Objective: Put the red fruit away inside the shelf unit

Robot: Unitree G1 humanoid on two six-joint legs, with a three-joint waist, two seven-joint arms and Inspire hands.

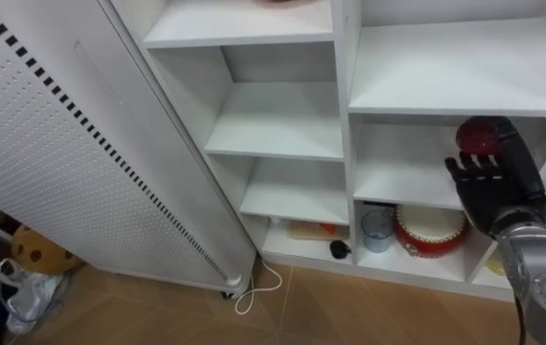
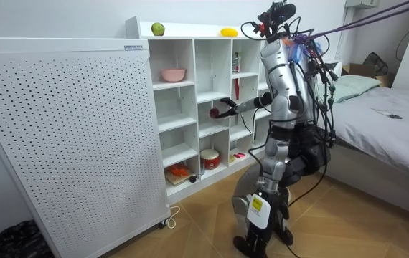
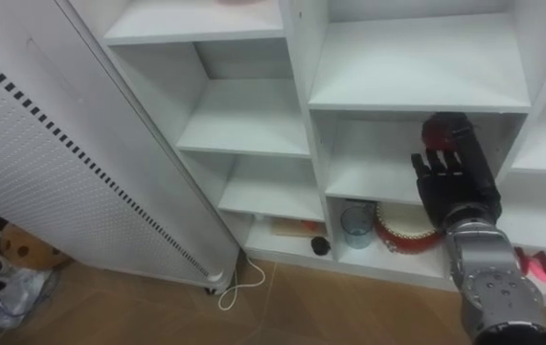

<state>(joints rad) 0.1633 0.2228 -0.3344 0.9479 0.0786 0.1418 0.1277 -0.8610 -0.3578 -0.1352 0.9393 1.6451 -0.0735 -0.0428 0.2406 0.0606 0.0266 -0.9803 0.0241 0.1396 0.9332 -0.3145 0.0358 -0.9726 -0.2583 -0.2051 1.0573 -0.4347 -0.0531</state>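
Note:
I stand facing the white shelf unit [image 1: 345,115]. My right hand [image 1: 491,187] is raised in front of the middle column's second compartment, its palm towards me. Its fingers are open in front of a dark red apple [image 1: 482,134], which shows just above them under the shelf board. The room view shows the same hand [image 2: 227,110] reaching into the shelf at chest height. My left hand [image 2: 253,151] is held low by my hip. A green apple [image 2: 158,29] and a yellow fruit [image 2: 228,31] lie on top of the unit.
A white perforated panel [image 1: 62,163] leans at the left, with a white cable [image 1: 259,286] on the floor by its foot. The bottom shelf holds a red round tin [image 1: 431,230], a glass cup [image 1: 376,230] and a small black object [image 1: 339,249]. A pink bowl [image 2: 174,74] sits higher up. A bed [image 2: 384,122] stands behind me.

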